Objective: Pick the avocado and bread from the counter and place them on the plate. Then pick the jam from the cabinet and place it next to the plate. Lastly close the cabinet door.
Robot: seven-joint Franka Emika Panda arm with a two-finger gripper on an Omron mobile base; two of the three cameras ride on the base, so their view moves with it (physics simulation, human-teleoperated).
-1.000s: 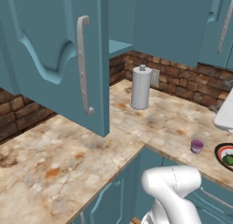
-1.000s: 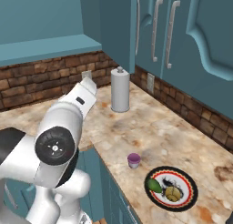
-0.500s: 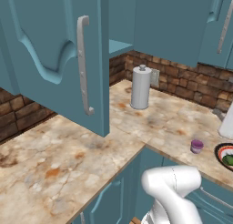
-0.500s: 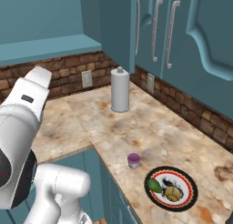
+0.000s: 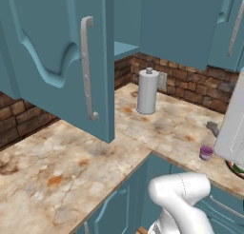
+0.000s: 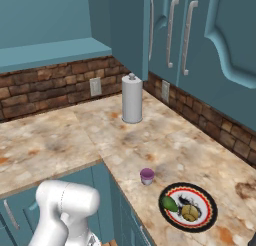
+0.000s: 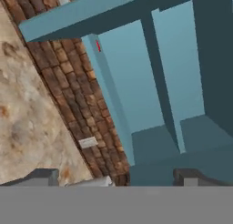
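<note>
Two foods on plate (image 6: 209, 221), jam (image 6: 147, 176) beside it — we see gripper (image 7: 116, 178) fingers spread, empty; next: close cabinet door (image 5: 62, 62).

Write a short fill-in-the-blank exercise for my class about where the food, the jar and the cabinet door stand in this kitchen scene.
1. The avocado lies on the ____.
2. The jam stands on the counter beside the plate, with its lid ____.
3. The cabinet door is ____.

Missing words: plate; on; open
</note>
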